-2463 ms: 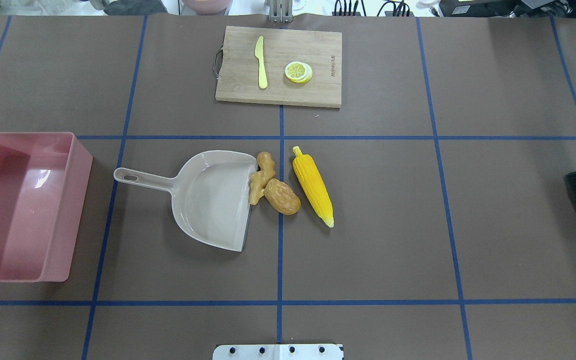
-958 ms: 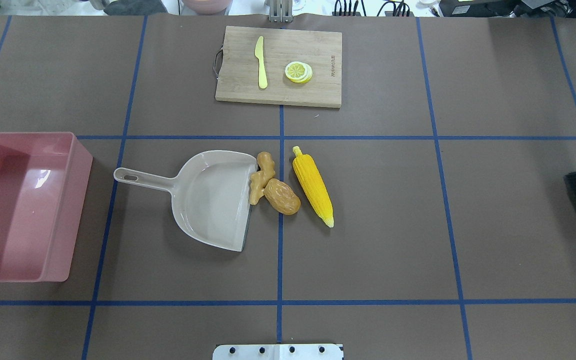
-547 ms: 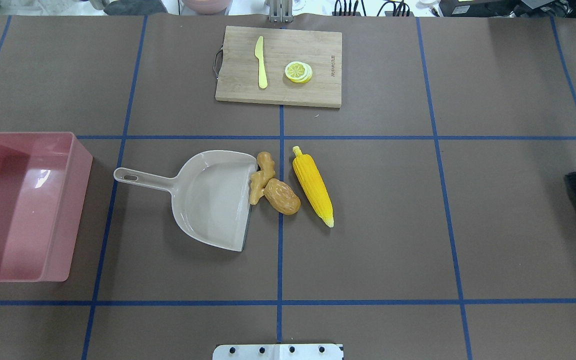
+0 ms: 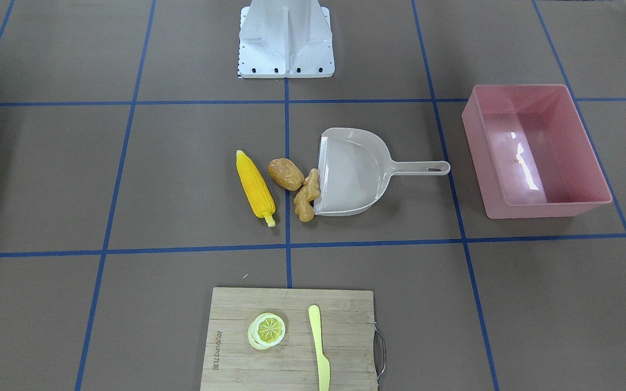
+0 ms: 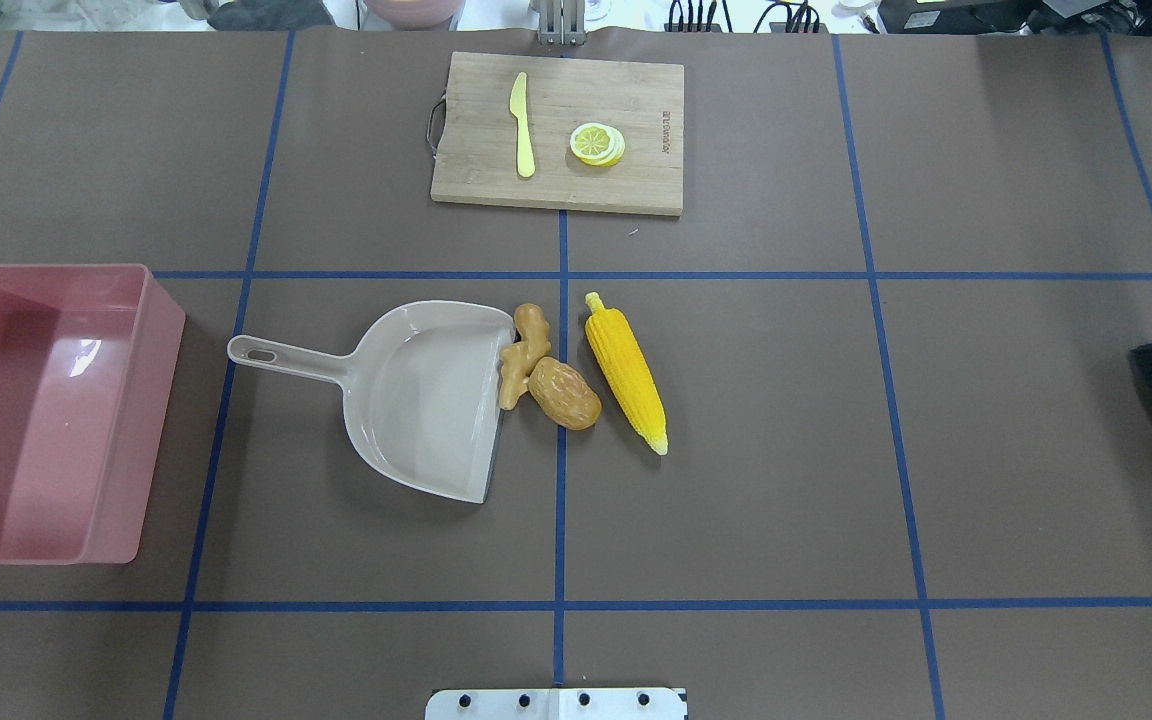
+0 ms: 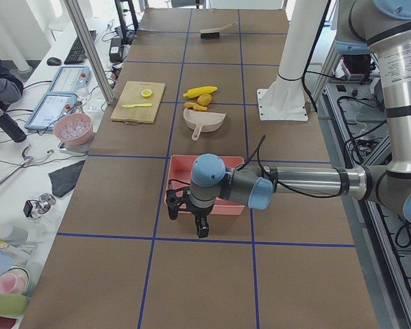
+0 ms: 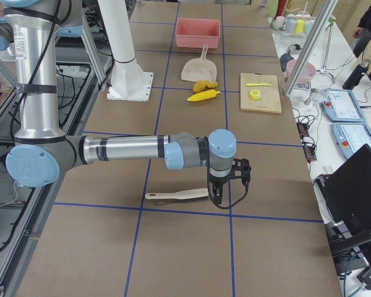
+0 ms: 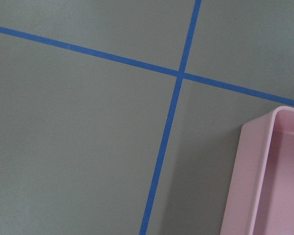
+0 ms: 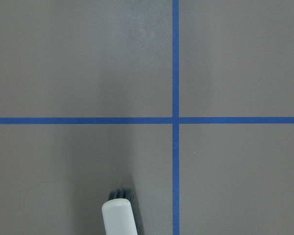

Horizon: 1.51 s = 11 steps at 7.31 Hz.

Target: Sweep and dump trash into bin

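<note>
Unchanged from the earlier overhead looks: same spots for corn cob (image 5: 626, 372), potato-like piece (image 5: 564, 394) and ginger-like root (image 5: 524, 355), same again for dustpan (image 5: 426, 400) and bin (image 5: 151, 420). Over to the left end effector (image 6: 186, 221) now: hanging above the bench (image 5: 836, 450) at the bin's outer end, with only a pink corner of the bin in the wrist view. Well apart from the three pieces, with the whole bin and the dustpan in between. It is fully open. Same call for the right end effector (image 7: 226, 193): poised just over the brush (image 7: 176, 196) at the opposite end of the bench, again far from the three pieces, grip fully open. Back to mid-bench: lying in a tight cluster at the dustpan's open mouth. Ginger-like root, tan and knobbly, touching the dustpan's front edge. Potato-like piece, brown and lumpy, pressed against the root's side. Corn cob, bright yellow, rowed with kernels, paler at the tip, slanted just beside the potato-like piece and clear of the pan. Bin pink, rectangular, glossy inside, off past the dustpan's handle. Further back: cutting board (image 5: 576, 100) carrying a lemon slice (image 5: 596, 143) and a pale knife (image 5: 522, 125).
</note>
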### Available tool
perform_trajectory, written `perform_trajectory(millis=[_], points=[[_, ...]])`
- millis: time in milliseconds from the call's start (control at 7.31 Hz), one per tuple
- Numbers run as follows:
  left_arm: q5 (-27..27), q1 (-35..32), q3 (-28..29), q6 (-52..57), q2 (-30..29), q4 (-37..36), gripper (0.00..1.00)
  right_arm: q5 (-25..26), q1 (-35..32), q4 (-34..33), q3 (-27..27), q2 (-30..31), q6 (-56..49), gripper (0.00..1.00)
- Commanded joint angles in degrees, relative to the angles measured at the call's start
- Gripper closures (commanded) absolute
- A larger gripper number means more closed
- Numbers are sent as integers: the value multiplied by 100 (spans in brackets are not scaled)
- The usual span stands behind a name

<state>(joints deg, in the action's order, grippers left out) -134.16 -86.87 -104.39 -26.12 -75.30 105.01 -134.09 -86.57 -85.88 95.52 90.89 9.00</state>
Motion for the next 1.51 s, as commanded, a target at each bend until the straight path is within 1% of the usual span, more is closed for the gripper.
perform_trajectory(millis=[0, 137, 274, 411, 547, 821, 1095, 1232, 1368], points=[[-14, -14, 32, -7, 6, 72, 1, -81, 0, 1, 36, 43, 40, 0], [-14, -14, -2, -7, 6, 72, 1, -152, 0, 1, 80, 52, 119, 0], [-14, 4, 15, -7, -11, 212, 1, -231, 35, 10, 333, 269, 259, 0], [-14, 21, -2, 2, -11, 613, 1, -240, 105, 19, 623, 524, 252, 0], [-31, 73, -20, 2, -20, 861, 1, -231, 366, 62, 973, 744, 260, 0], [-285, 196, -125, 2, -55, 881, 1, -231, 789, 902, 1065, 1402, 260, 0], [-286, 695, -422, 2, -64, 969, 1, -127, 1281, 1545, 1039, 1877, 208, 0], [-286, 776, -433, 2, -55, 1291, 1, -4, 1413, 1713, 1004, 2054, 164, 0], [-269, 977, -442, 2, -55, 1599, 1, 41, 1598, 1706, 986, 2108, 172, 0]])
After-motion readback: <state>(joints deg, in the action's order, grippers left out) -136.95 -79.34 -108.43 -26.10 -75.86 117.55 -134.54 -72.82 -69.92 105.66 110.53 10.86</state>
